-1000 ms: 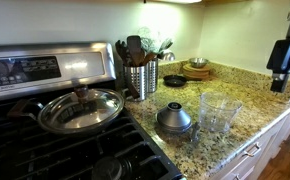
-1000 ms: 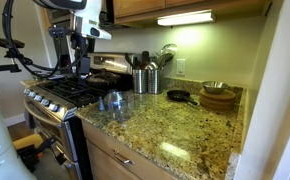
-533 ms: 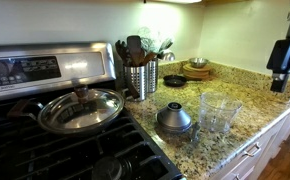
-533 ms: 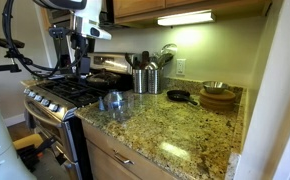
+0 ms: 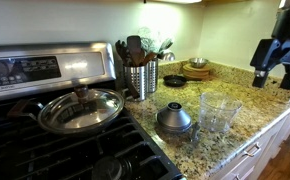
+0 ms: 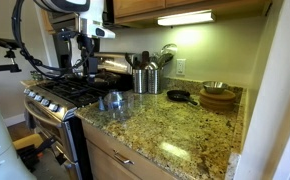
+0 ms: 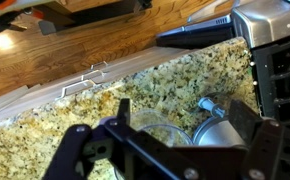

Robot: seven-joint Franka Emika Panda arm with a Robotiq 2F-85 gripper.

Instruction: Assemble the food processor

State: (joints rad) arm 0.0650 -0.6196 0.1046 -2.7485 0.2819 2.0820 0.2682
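The food processor lies in two parts on the granite counter beside the stove. The dark grey dome-shaped top [image 5: 175, 118] with its knob stands next to the clear plastic bowl [image 5: 218, 110], apart from it. Both show small in an exterior view, the top [image 6: 104, 101] and the bowl [image 6: 116, 100]. In the wrist view the bowl [image 7: 150, 128] and the top [image 7: 221, 132] lie below my fingers. My gripper [image 5: 272, 74] [image 6: 88, 68] [image 7: 183, 108] is open and empty, well above the two parts.
A wide steel pan with glass lid [image 5: 80, 108] sits on the stove [image 5: 45, 140]. A perforated utensil holder [image 5: 140, 78] stands behind the parts. A small black skillet [image 5: 174, 80] and a metal bowl on stacked wooden boards are at the back. The counter's front edge [image 5: 255, 140] is close.
My gripper has shifted sideways toward the two parts on the counter. The top and the bowl have not moved.
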